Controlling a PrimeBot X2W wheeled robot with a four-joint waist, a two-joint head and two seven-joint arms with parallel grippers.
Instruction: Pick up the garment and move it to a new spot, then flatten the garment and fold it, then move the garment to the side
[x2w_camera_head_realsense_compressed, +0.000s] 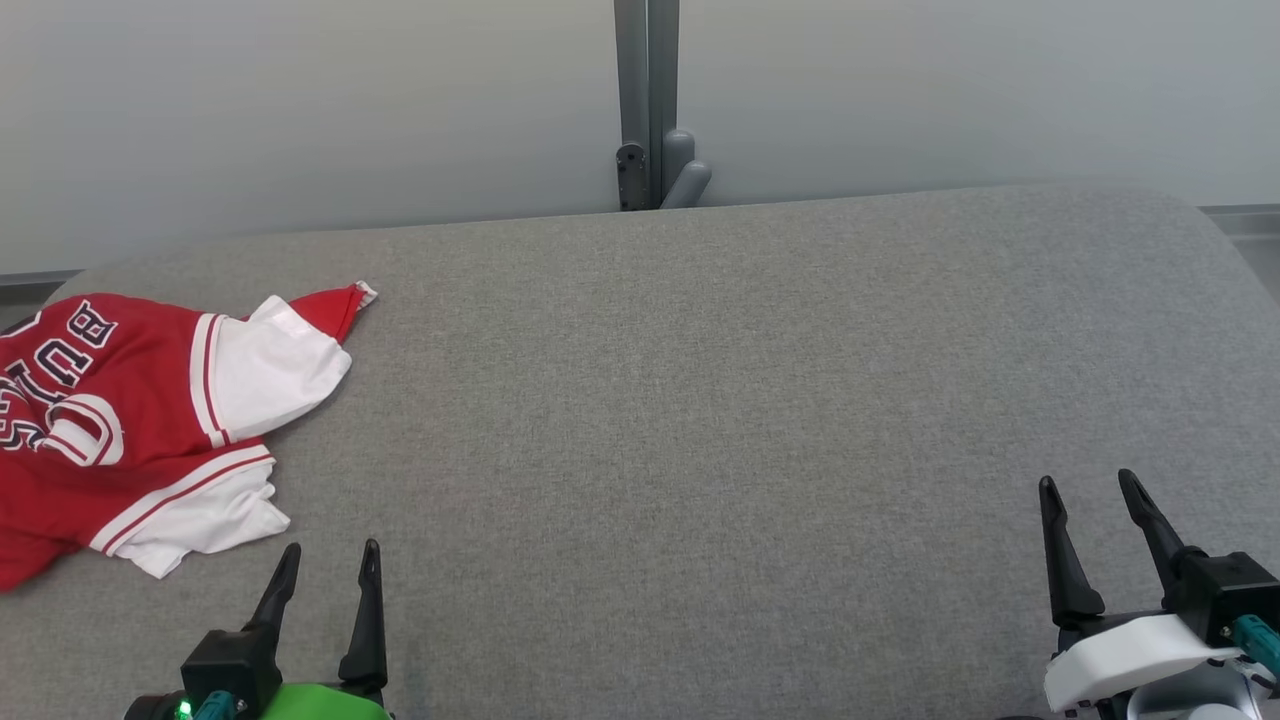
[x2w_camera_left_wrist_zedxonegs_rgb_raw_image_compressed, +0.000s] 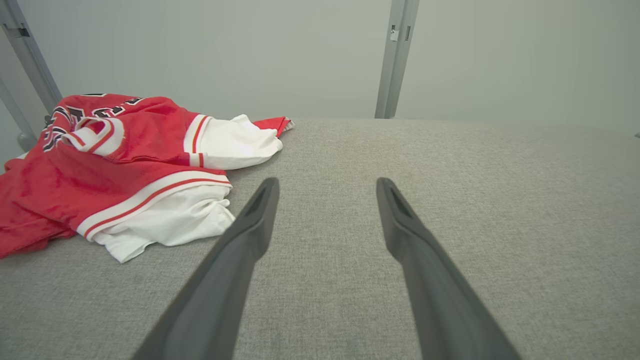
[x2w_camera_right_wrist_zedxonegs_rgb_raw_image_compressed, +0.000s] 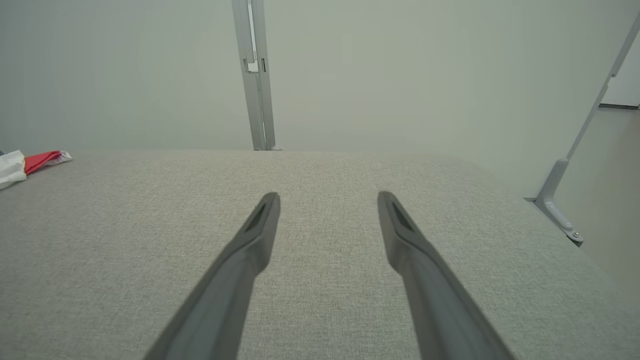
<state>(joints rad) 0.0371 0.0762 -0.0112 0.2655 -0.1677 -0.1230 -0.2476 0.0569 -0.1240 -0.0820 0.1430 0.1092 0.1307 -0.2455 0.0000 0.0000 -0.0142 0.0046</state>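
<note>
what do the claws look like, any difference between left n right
The left claw and right claw each have two long, dark, tapering fingers on a black block with a teal connector. The left has a bright green shell and a small green light; the right has a white shell. Close up, each fingertip has a narrow recess.

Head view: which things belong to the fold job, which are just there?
Job: crumpled red-and-white garment, left gripper (open), right gripper (open), grey padded table.
Just there: grey post, pale wall behind.
</note>
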